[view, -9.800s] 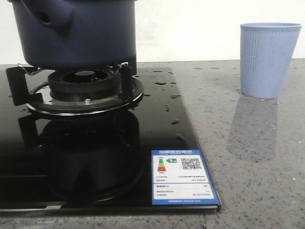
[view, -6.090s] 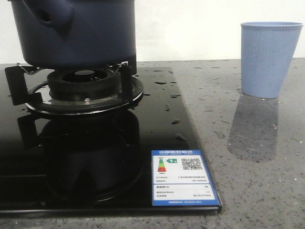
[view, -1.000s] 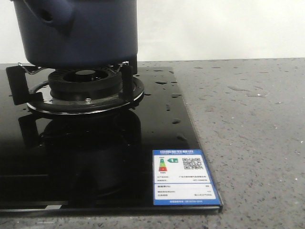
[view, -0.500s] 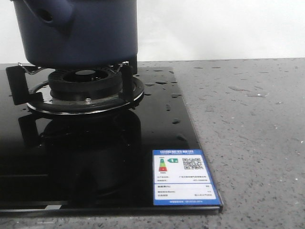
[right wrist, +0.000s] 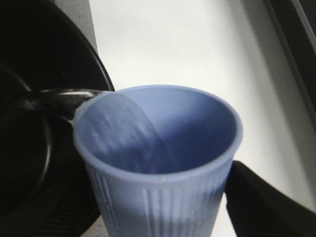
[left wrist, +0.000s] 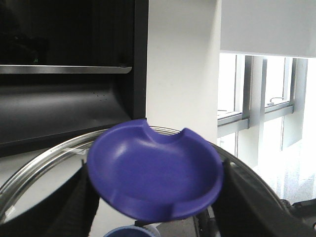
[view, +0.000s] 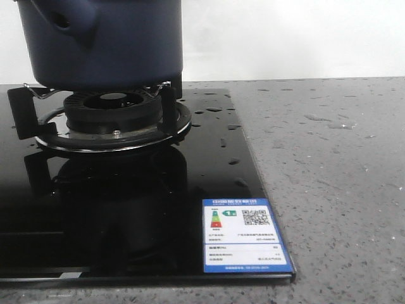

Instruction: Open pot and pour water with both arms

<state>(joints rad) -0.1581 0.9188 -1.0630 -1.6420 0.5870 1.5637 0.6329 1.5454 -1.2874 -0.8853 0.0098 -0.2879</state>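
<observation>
The dark navy pot (view: 101, 41) sits on the burner at the left in the front view, its side stub (view: 63, 19) facing me; its top is out of frame. Neither gripper shows there. In the left wrist view my left gripper (left wrist: 155, 197) is shut on the blue knob (left wrist: 155, 175) of a glass lid with a metal rim (left wrist: 44, 160), held up in the air. In the right wrist view my right gripper (right wrist: 158, 217) is shut on the light blue ribbed cup (right wrist: 158, 197), held tilted beside a dark rounded rim (right wrist: 29, 123), with water inside.
The black glass hob (view: 126, 209) carries the burner and pan support (view: 114, 120) and an energy label (view: 245, 234) at its front right corner. The grey stone counter (view: 335, 177) lies to the right, with water drops on it.
The cup stood on the counter at the right in the two oldest frames and is gone from the front view since. Over the last second nothing has visibly moved.
</observation>
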